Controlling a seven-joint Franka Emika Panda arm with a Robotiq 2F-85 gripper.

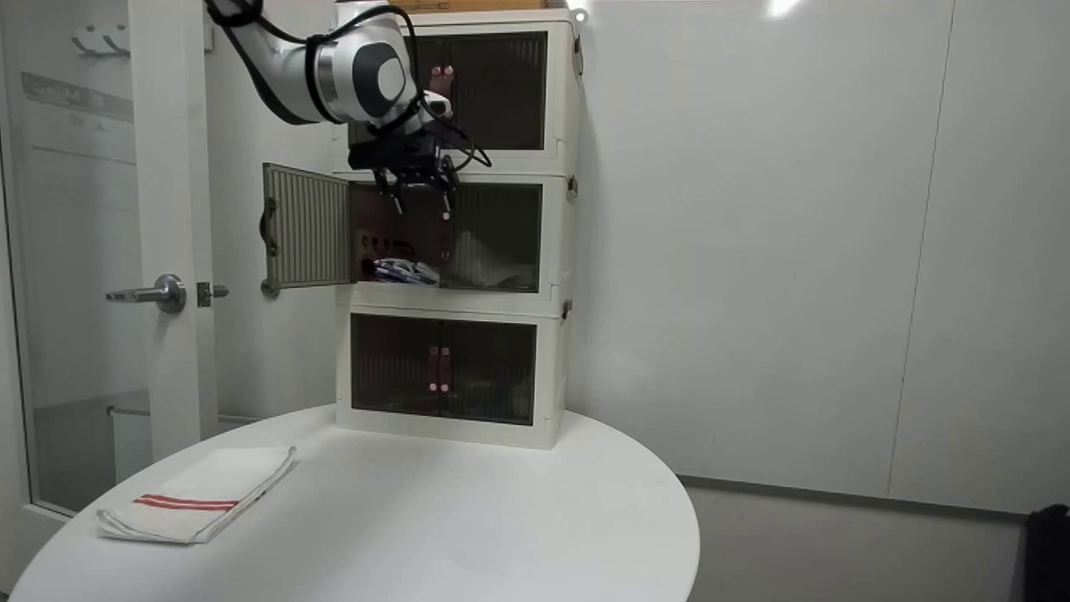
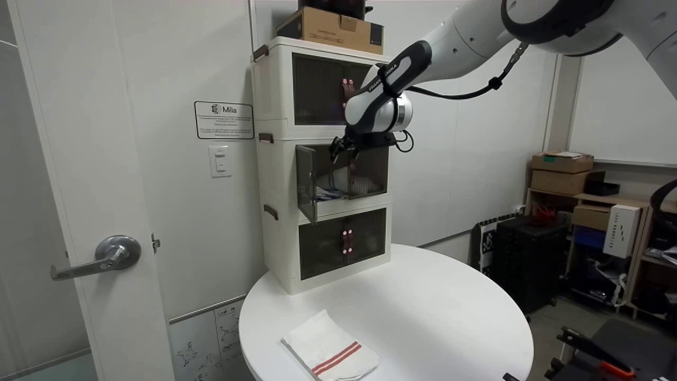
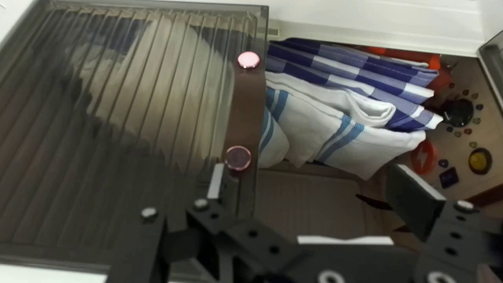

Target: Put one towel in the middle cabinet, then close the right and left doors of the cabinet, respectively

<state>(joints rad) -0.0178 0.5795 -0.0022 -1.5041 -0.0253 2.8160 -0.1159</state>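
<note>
In an exterior view the claw (image 1: 423, 203), spread wide, hangs before the middle cabinet (image 1: 451, 301), open from left door (image 1: 309, 226) at the claw's nine o'clock to right door (image 1: 499, 238) at four, folded towels (image 1: 405, 272) inside at six and a red-striped towel (image 1: 196, 492) near the edge of the counter (image 1: 468, 518) at seven

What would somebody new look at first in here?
Probably the big robot arm, its open gripper in front of the middle cabinet. Next, maybe that cabinet's one open door, with a blue checked cloth showing inside. Then the white towel with red stripes, folded on the round table.
</note>
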